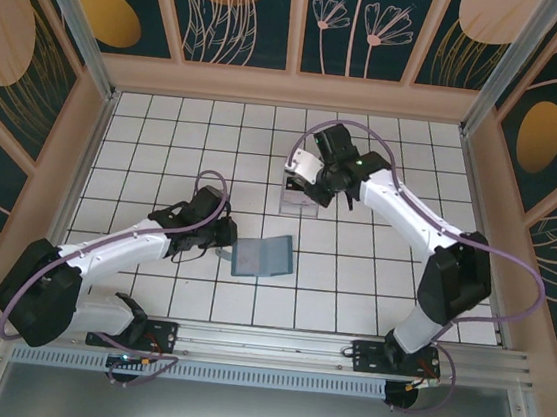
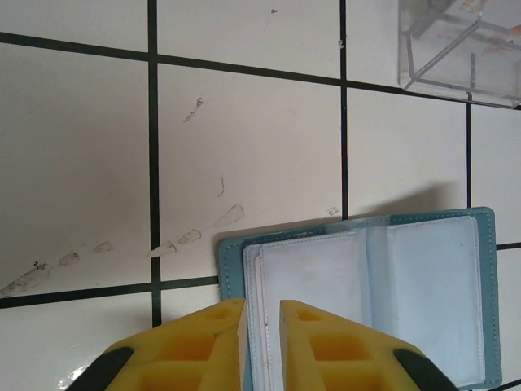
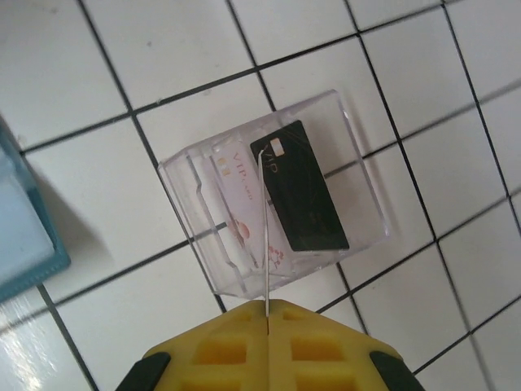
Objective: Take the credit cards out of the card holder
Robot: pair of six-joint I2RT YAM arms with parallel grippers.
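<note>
So the card holder (image 1: 265,257) is lying open near the middle of the desk (image 1: 157,124), grey-blue inside facing up. From above its long axis runs roughly left-right with a slight tilt, and the fold down the middle runs near-to-far. The left gripper (image 1: 222,240) has it by the left-hand short edge. In the left wrist view the yellow jaws are clamped on that edge from either side, and the open pockets face the camera. I honestly can't tell if the holder sits flat on the tiles or a bit off them; it throws a fair shadow.

Both credit cards are in the clear tray (image 3: 362,155), which sits further back on the desk, well apart from the holder. The black card (image 3: 301,191) has its long axis on a steep diagonal, upper left to lower right in the right wrist view, with the light marking at its upper end. The pale card (image 3: 238,195) is just beside it on the left, lined up roughly the same way, with "VIP" readable near the top.

The right gripper (image 3: 266,314) hangs over the far side of the tray with its jaws clenched tight together. A thin edge-on strip (image 3: 262,228) sticks out of the seam and runs up between the two cards. Can't tell what it is.
</note>
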